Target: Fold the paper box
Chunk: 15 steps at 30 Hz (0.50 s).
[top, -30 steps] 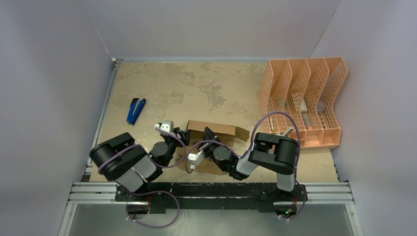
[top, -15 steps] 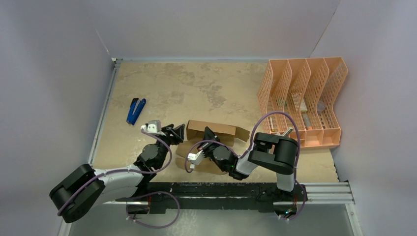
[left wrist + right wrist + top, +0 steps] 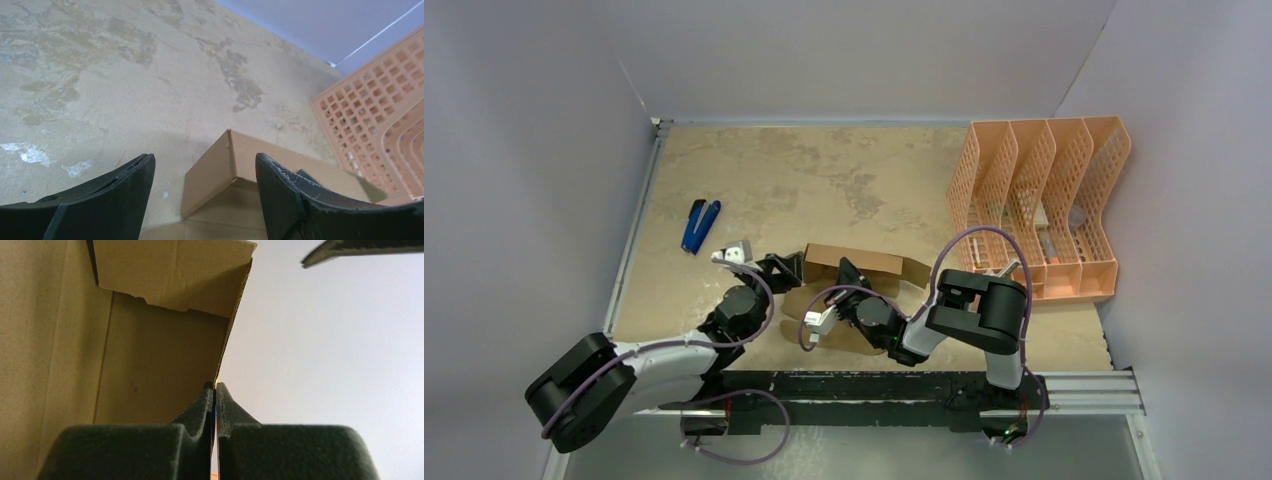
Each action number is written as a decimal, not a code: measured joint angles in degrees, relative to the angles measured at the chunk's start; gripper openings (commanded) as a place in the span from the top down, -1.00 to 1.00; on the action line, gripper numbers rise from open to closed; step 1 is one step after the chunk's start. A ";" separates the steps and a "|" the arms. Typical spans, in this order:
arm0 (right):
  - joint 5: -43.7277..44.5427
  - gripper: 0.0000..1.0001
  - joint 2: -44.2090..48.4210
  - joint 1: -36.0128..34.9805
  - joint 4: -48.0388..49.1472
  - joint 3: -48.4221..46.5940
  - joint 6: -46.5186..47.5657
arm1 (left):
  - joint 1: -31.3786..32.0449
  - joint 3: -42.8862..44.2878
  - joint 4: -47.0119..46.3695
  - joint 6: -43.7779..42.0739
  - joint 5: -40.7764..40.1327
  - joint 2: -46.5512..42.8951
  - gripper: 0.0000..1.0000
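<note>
Between the two black arms at the near edge of the tan, mottled table, the plain brown cardboard paper box sat partly raised, with one long wall upright and flat flaps spread on the tabletop beneath the wrists.

The right gripper was clenched on the box. In its wrist camera the two dark fingers met tip to tip at the lower edge of a standing cardboard panel, with the thin edge of the sheet pinched between them. The panel rose away from the fingertips and leaned slightly, and a second flap folded across its top.

The left gripper held nothing. Its fingers stood spread wide apart, and its wrist camera showed the far left corner of the box just ahead of the gap between them. The fingers were close to the cardboard, but the frames did not show whether they touched it.

Beyond and to the right of the right gripper stood a peach-orange perforated plastic file organizer, well apart from the box. Its lattice side showed at the right edge of the left wrist view. A small blue-and-black hand tool, which looked like a stapler, lay on the table beyond and to the left of the left gripper, well apart from the cardboard.
</note>
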State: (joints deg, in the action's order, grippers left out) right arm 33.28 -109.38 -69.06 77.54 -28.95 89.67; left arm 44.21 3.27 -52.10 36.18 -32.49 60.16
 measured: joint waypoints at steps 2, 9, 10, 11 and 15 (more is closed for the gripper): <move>0.02 1.00 0.02 0.00 0.02 0.00 0.02 | 0.00 0.87 1.20 0.94 -0.96 -1.38 -0.39; 0.02 1.00 0.02 0.00 0.02 0.00 0.13 | -0.59 5.44 2.75 3.30 -1.53 5.16 0.07; 0.02 1.00 0.02 0.00 0.02 0.00 0.20 | -0.70 5.68 2.84 3.69 -1.42 6.58 0.14; 0.02 1.00 0.02 0.00 0.02 0.00 0.26 | -0.81 5.75 2.89 3.96 -1.33 7.91 0.21; 0.09 1.00 0.02 0.00 -0.04 -0.07 0.44 | -1.14 5.81 -0.07 5.97 0.37 11.21 0.39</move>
State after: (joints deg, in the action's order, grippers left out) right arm 33.36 -109.36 -69.06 77.49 -29.02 90.11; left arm 43.07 9.08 -52.16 42.15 -32.12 71.37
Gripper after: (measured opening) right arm 0.008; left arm 0.356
